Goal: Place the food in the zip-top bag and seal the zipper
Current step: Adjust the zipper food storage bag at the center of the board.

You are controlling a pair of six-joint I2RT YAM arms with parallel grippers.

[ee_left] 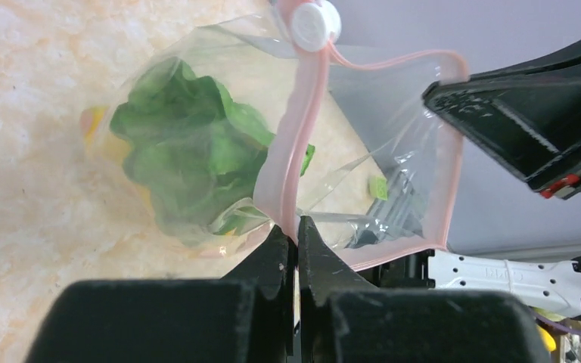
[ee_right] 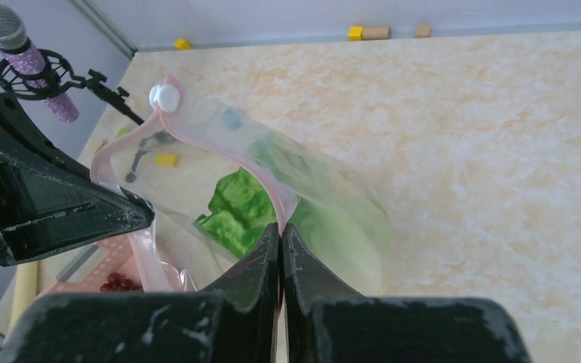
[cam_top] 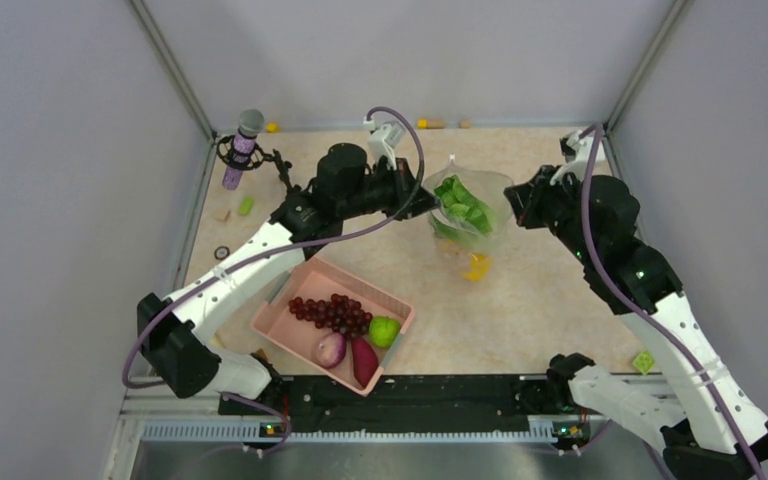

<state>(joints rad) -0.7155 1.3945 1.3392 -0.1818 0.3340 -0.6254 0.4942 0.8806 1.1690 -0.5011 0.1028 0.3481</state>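
Holding the zip-top bag (cam_top: 465,205) just beyond the pink basket (cam_top: 295,330), mouth spread wide. Pinching the zipper (ee_left: 299,128) with left pincer (ee_left: 296,227), clamped tight; likewise with right pincer (ee_right: 281,231), opposite side. Containing lettuce (ee_left: 181,159). Leaving grapes (cam_top: 335,312), onion (cam_top: 330,349), sweet potato (cam_top: 364,361) inside the basket.

Left gripper (ee_left: 296,231) and right gripper (ee_right: 281,234) flank the open zip-top bag (cam_top: 493,186), lettuce (cam_top: 463,205) filling it.

A robotics lab cell is suggested by grey panel walls (cam_top: 50,150), metal corner posts (cam_top: 172,65), and a stand-mounted microphone (cam_top: 240,155).
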